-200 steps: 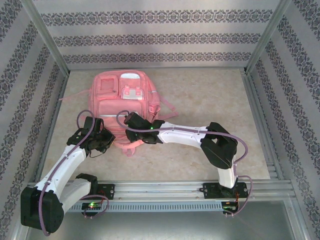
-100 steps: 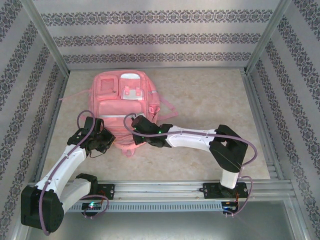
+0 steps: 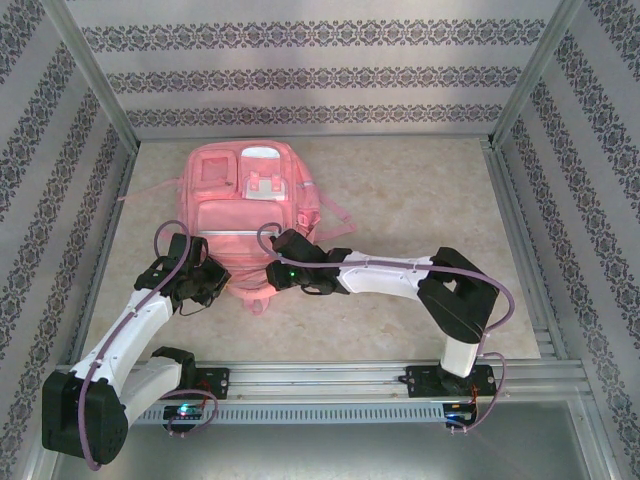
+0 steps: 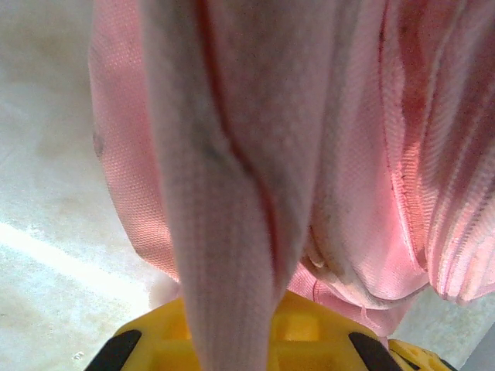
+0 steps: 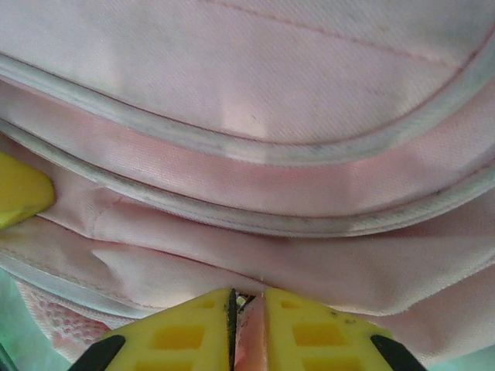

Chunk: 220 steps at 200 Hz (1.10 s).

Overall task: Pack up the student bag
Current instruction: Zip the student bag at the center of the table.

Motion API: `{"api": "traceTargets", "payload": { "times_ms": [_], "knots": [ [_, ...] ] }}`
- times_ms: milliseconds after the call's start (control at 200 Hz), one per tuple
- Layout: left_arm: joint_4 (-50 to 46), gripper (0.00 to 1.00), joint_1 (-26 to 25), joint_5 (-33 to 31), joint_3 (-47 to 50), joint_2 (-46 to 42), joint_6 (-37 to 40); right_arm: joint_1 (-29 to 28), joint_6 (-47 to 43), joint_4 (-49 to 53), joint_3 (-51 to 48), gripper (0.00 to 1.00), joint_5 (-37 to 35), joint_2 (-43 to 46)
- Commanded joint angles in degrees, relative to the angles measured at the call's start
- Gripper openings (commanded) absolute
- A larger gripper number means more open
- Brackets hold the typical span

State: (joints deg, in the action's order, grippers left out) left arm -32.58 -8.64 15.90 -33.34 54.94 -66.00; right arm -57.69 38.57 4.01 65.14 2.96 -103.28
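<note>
The student bag [image 3: 245,195] lies flat on the table, its pockets facing up and its top edge toward the arms. My left gripper [image 3: 205,283] sits at the bag's near left corner. In the left wrist view a pink webbing strap [image 4: 224,232] runs down between the yellow fingers [image 4: 325,332], and the left gripper [image 4: 232,344] is shut on it. My right gripper [image 3: 278,268] is at the bag's near edge. In the right wrist view it [image 5: 247,317] is still partly open around a thin pink tab [image 5: 251,340], just below the grey-piped seams of the bag [image 5: 247,93].
Bare beige tabletop [image 3: 420,190] stretches right of the bag. Patterned walls and aluminium posts [image 3: 95,75] enclose the table, and a metal rail [image 3: 350,375] runs along the near edge. A loose pink strap [image 3: 335,210] trails off the bag's right side. A yellow piece [image 5: 19,197] shows at the left edge.
My right gripper has slid right and slightly nearer along the bag's top edge, with its elbow shifting right. The left arm has stayed put.
</note>
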Motion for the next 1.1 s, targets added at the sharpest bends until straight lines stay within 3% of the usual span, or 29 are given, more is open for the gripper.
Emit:
{"api": "traceTargets", "payload": {
  "times_ms": [0, 325, 465, 1094],
  "knots": [
    [1.2, 0.00, 0.5, 1.3, -1.2, -0.5, 0.6, 0.1, 1.3, 1.6, -1.2, 0.20, 3.0, -1.2],
    [1.4, 0.00, 0.6, 1.4, -1.5, -0.2, 0.6, 1.2, 1.2, 1.1, 0.0, 0.19, 5.7, -4.2],
    [1.1, 0.00, 0.6, 1.2, -1.4, -0.4, 0.8, 2.7, 1.6, 0.6, -0.3, 0.00, 4.5, -4.5],
    [-3.9, 0.00, 6.6, 1.4, -2.6, -1.9, 4.2, 4.5, -4.1, -2.4, -14.8, 0.00, -7.1, 6.4]
  ]
}}
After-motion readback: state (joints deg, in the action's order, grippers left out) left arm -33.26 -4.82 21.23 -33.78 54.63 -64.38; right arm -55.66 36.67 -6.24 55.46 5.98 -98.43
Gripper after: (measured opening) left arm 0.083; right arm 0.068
